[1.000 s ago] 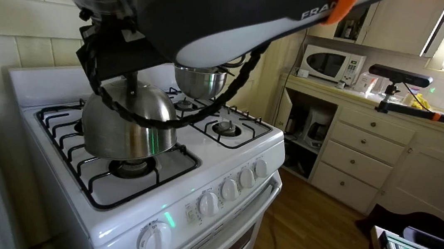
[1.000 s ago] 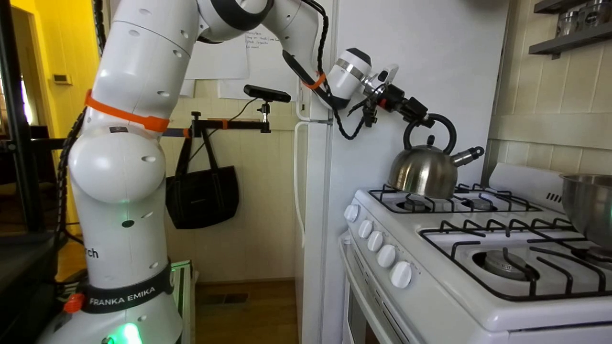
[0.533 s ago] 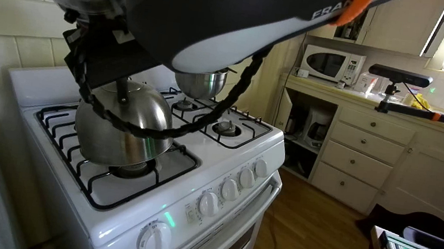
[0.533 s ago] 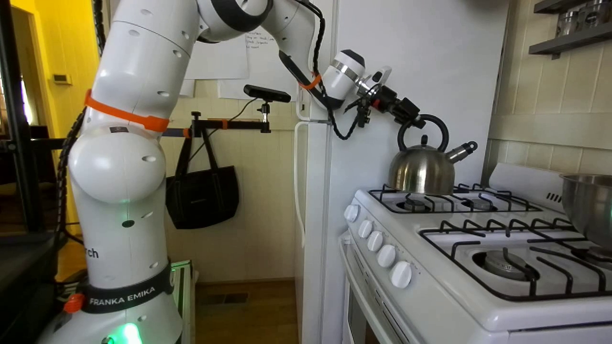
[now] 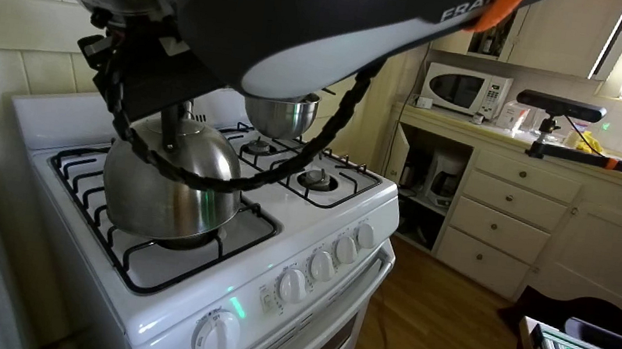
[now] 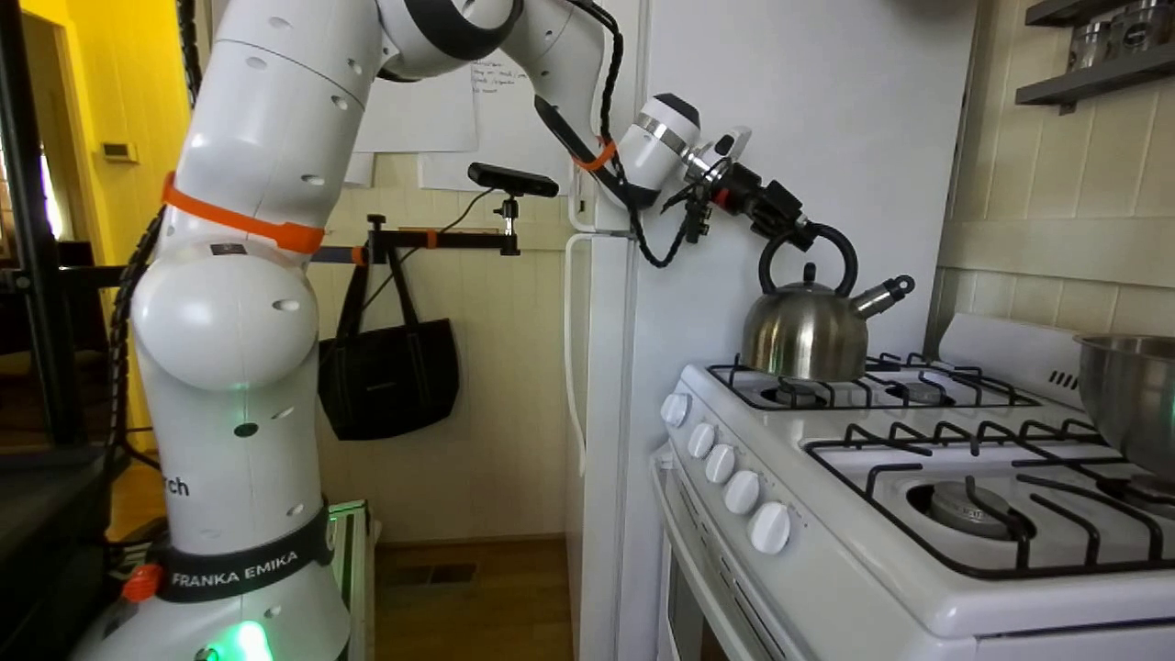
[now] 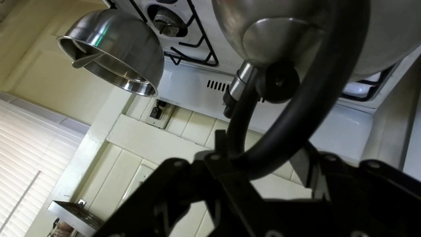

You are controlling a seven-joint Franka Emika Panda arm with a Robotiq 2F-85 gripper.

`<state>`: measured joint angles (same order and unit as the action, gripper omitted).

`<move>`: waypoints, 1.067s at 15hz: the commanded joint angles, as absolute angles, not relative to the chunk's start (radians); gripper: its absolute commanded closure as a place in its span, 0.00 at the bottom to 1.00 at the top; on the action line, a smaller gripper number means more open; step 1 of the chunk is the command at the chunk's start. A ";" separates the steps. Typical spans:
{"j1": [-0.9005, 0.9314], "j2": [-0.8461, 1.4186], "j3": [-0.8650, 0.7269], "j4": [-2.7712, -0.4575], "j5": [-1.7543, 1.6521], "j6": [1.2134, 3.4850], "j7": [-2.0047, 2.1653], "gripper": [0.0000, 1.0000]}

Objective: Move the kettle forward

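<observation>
The shiny steel kettle [image 5: 173,205] is over the stove's front burner in an exterior view, and it also shows in an exterior view [image 6: 806,335]. It looks level there, its short spout pointing toward the stove's back. I cannot tell whether its base touches the grate [image 6: 918,406]. My gripper [image 6: 808,234] is at the top of the black loop handle. In the wrist view the handle [image 7: 306,108] runs slantwise between the fingers of my gripper [image 7: 268,154], against the left finger and overlapping the right. In an exterior view the arm hides the fingertips.
A steel bowl-like pot [image 5: 282,115] stands on a back burner; it also shows in the wrist view [image 7: 121,49]. White knobs [image 5: 293,285] line the stove's front. A white fridge [image 6: 789,73] stands beside the stove. A cable loop [image 5: 312,163] hangs from the arm.
The kettle and gripper have moved together toward the stove's front. The kettle was slightly tilted a second ago, rose a little, and is now level and slightly lower than half a second ago.
</observation>
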<state>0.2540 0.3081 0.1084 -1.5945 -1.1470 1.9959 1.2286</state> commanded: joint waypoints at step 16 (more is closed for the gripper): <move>0.169 -0.195 0.118 -1.993 -1.202 1.989 1.734 0.00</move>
